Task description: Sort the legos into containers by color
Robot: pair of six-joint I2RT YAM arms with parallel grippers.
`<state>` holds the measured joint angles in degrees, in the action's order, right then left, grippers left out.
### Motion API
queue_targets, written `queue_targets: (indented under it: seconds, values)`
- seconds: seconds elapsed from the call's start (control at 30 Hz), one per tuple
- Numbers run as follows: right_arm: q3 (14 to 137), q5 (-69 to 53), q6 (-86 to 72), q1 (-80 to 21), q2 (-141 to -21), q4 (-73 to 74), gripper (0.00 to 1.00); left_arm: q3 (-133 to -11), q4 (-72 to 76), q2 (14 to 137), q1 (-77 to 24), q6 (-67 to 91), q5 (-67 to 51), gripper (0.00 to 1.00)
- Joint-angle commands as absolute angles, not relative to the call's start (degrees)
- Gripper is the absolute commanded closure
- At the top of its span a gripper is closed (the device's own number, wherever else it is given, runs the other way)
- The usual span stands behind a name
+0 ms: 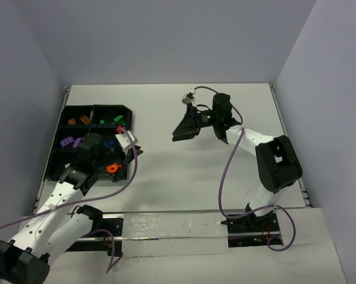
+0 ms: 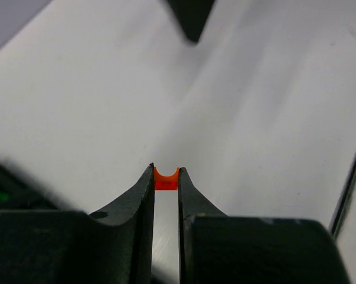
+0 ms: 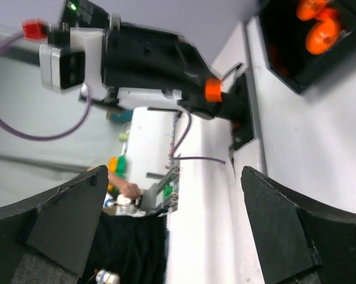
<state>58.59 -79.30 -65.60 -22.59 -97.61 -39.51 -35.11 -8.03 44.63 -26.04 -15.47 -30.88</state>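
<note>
My left gripper [image 2: 166, 177] is shut on a small orange lego [image 2: 166, 178], pinched at the very fingertips above the white table. In the top view this gripper [image 1: 133, 148] sits at the right edge of the black compartment tray [image 1: 129, 113]. The tray holds orange [image 1: 77, 120], green [image 1: 112, 120], purple [image 1: 70, 142], blue [image 1: 109, 142] and orange-red [image 1: 112, 168] legos. My right gripper [image 1: 185, 135] hangs open at mid-table, with nothing between its fingers [image 3: 77, 219]. The right wrist view shows the held orange lego [image 3: 212, 90] and orange pieces [image 3: 317, 26] in the tray.
White walls close the table on the left, back and right. The right gripper's dark fingertip [image 2: 191, 18] shows ahead of my left gripper. A purple cable [image 1: 225, 171] loops over the table beside the right arm.
</note>
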Motion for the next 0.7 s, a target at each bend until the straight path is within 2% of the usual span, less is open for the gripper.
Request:
queue_targets:
  seconds: [0.0,0.07,0.1,0.2,0.53,0.67]
  values:
    - [65.3,-73.0,-39.6,-19.0,-93.1,-4.5,0.00,-42.9,-22.7,47.6,-18.6,-16.0,-24.3,1.00]
    - [74.3,-59.0,-11.7,-18.6,-93.3,27.6,0.00,-47.1,-31.7,53.0,-11.8,-19.1,-23.0,1.00]
    - [74.9,-54.8,-8.3,-18.8,-93.3,29.4,0.00,-47.9,-33.7,53.9,-7.9,-19.9,-23.0,1.00]
    - [73.5,-44.5,-4.4,-18.4,-91.3,31.2,0.00,-49.8,-38.0,56.4,-0.2,-22.1,-21.2,1.00]
    - [70.8,-28.0,-0.7,-18.5,-85.0,32.3,0.00,-46.8,-39.9,59.3,3.4,-23.1,-13.6,0.95]
    - [70.2,-27.2,-0.7,-18.5,-83.8,32.5,0.00,-45.9,-38.8,60.6,3.4,-22.7,-13.5,0.82]
